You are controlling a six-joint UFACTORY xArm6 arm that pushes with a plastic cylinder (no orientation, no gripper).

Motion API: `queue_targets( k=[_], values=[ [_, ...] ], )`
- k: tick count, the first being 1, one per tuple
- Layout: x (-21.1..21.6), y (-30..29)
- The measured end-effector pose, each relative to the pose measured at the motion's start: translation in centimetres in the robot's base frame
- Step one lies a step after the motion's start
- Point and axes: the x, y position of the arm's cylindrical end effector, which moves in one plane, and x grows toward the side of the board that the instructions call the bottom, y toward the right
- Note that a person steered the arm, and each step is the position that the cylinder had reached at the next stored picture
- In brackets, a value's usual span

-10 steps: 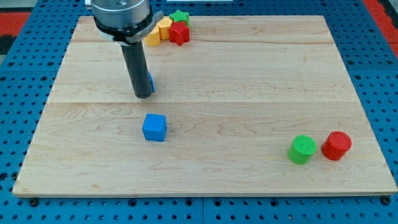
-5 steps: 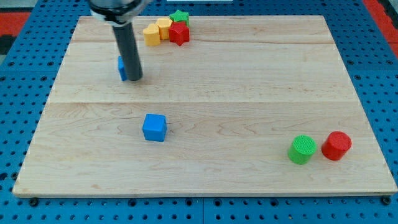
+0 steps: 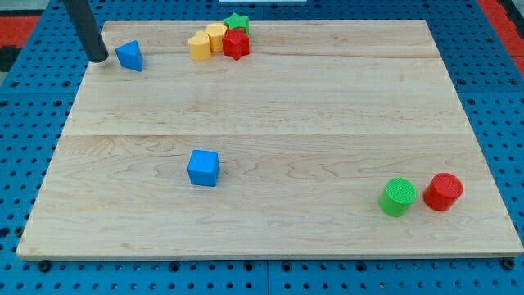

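Item 1, my tip [image 3: 97, 59]: the lower end of the dark rod, upper left of the frame, at the left edge of the wooden board [image 3: 327, 115]. There is no gripper on this rig, so nothing spreads, presses together or pinches; the rod holds nothing. The tip stands just beside the blue triangular block [image 3: 129, 56], on that block's left, with a narrow gap showing; I cannot tell for certain whether they touch.

Item 2, blue triangular block: upper left of the board, near its top edge, lying alone to the right of the tip.

Item 3, blue cube [image 3: 203, 168]: left of centre, lower half of the board, well apart from the tip and everything else.

Item 4, top-edge cluster: a yellow block [image 3: 199, 46] (shape unclear), a second yellow block [image 3: 216, 35], a red star-shaped block [image 3: 236, 44] and a green star-shaped block [image 3: 237, 22] behind it, all packed touching or nearly so, near the top centre-left.

Item 5, lower right pair: green cylinder [image 3: 398, 197] and red cylinder [image 3: 443, 192], upright, side by side, just apart.

Item 6, counter [image 3: 24, 164]: blue perforated surface carrying the board.
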Motion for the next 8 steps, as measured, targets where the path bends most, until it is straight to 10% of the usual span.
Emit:
queue_targets(
  k=[4, 8],
  values=[
    [1.7, 14.2],
    [22.7, 27.5]
  ],
)
